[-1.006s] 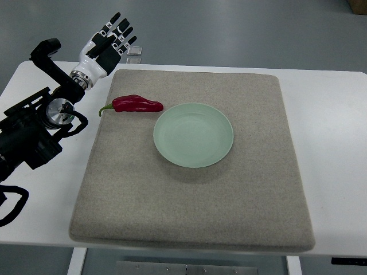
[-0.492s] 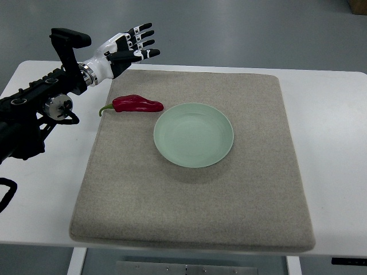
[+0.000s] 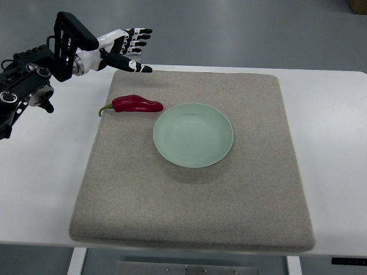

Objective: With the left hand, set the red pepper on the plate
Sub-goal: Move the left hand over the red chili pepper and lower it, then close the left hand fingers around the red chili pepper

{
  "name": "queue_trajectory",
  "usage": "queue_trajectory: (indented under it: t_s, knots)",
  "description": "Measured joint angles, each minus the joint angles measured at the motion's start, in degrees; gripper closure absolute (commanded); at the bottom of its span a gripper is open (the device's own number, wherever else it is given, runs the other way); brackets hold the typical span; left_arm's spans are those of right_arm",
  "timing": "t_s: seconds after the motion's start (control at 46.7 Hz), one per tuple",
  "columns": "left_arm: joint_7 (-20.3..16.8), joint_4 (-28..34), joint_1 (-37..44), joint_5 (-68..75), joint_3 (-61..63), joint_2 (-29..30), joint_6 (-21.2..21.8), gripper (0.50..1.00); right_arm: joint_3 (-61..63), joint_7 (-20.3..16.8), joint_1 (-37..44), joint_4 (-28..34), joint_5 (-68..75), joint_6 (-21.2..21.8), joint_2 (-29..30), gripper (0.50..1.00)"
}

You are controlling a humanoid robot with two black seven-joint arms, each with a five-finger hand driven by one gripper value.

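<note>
Left hand (image 3: 127, 48) shifted slightly left and lower since half second ago, arm pulled toward upper left corner. Hand hangs over far left edge of mat (image 3: 195, 217), fingers spread, holding nothing. Red pepper (image 3: 135, 105) lies on mat below hand, apart from it, tip just beside pale green plate (image 3: 193, 135). Mat on white desk (image 3: 338, 149).

A glossy red pepper (image 3: 136, 104) lies on its side, green stem pointing left, just beside the empty pale-green plate (image 3: 193, 134).
</note>
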Motion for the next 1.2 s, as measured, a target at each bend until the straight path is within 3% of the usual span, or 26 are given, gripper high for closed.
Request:
queue_trajectory:
  t_s: [0.685, 1.198]
  knots:
    - [-0.6, -3.2, -2.6, 34.3, 4.9, 2.4, -0.8, 0.519, 0.0, 0.0, 0.0, 0.0, 0.0, 0.0, 0.0, 0.57]
    - [-1.0, -4.9, -2.3, 36.4, 9.4, 2.2, -0.2, 0.51, 0.0, 0.0, 0.0, 0.0, 0.0, 0.0, 0.0, 0.572]
